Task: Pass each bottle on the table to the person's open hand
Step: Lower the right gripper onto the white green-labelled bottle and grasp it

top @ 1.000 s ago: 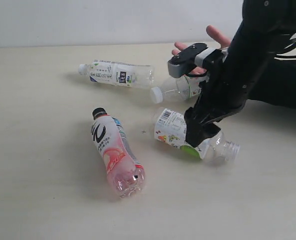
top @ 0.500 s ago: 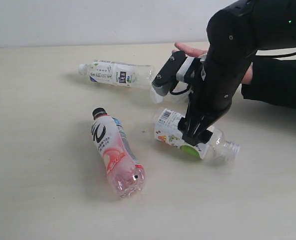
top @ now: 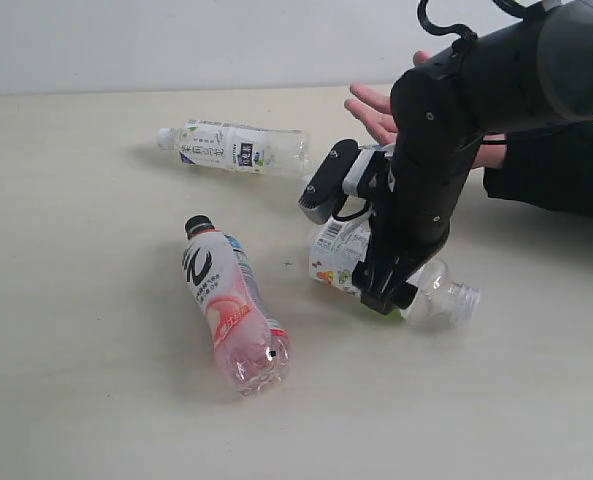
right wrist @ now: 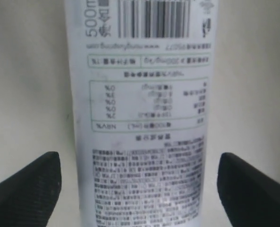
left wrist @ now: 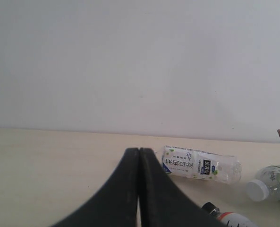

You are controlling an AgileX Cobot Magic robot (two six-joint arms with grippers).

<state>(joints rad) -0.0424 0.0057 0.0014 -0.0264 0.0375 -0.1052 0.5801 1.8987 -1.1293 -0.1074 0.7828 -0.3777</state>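
Several bottles lie on the table. A pink-and-white bottle with a black cap is at the front. A white-label bottle lies at the back. A third, white-capped bottle shows in the left wrist view; the right arm mostly hides it in the exterior view. My right gripper is open, down over the fourth bottle, its fingertips either side of the white label. The person's open hand waits palm up behind the arm. My left gripper is shut on nothing.
The person's black sleeve rests on the table at the right. The bottle under my right gripper has an open neck pointing right. A pale wall runs behind the table.
My right arm has swung left and down, bringing its open gripper around the fourth bottle. The bottles and the hand have stayed put.
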